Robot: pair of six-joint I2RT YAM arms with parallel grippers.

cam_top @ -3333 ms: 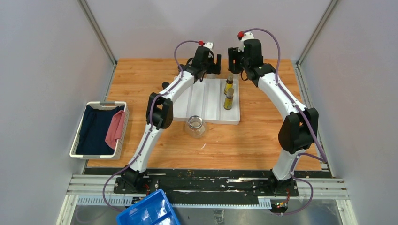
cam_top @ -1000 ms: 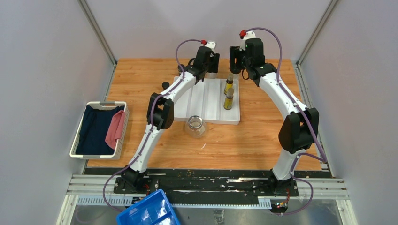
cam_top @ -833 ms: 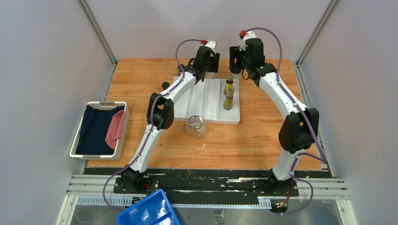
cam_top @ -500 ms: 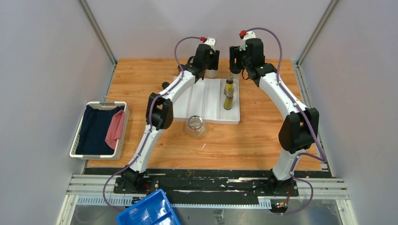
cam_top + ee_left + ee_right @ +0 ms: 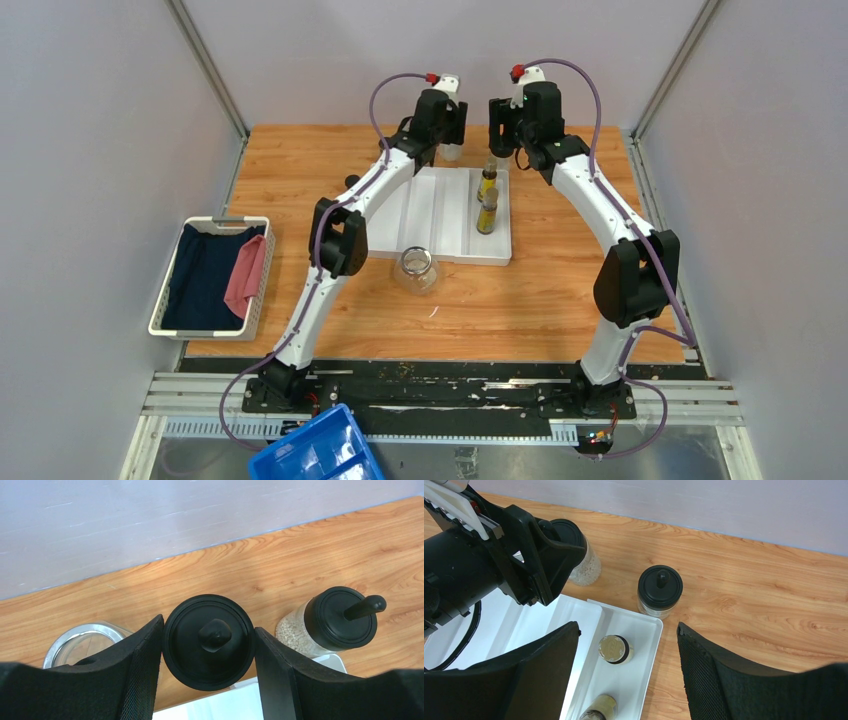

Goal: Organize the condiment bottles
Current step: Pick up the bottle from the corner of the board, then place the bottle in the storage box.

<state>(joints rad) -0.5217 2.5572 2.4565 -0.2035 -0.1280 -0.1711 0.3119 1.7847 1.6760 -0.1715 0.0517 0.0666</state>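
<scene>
Clamping a round black-capped bottle [image 5: 210, 655], the left gripper [image 5: 208, 628] has both pads [image 5: 142, 667] pressed to the sides of the cap, its jaws held at a middling width by the cap. The left arm is stretched far across the table [image 5: 560, 300], wrist pitched down at the far rim of the white tray [image 5: 440, 215]. The right gripper [image 5: 628, 628] hangs beside it over the tray's right lane, jaws wide, nothing between them. The right arm is arched in the same long reach.

Left wrist view only:
- A knob sits at the centre of the held cap.
- A second black-capped bottle [image 5: 340, 617] is just right of it, pale grains showing through its wall.
- A clear glass jar [image 5: 82, 642] is to the left, half hidden behind a finger.
- Both of these stand on the wood beyond the tray.

Right wrist view only:
- The held bottle is seen from the side, with pale grains inside. Its base is close to the wood just past the tray's far rim; touching or not, cannot tell.
- The second bottle stands just beside the tray's far right corner.
- The far oil bottle [image 5: 613, 649] and near oil bottle [image 5: 599, 707] stand upright in the right lane, one behind the other, amber, seen from above.

Top view only:
- Another glass jar [image 5: 416, 270] stands upright on the wood, just beside the tray's near rim.
- A white basket [image 5: 196, 331] of cloth sits at the table's left edge.
- A blue bin [image 5: 300, 460] sits below the arm bases.
</scene>
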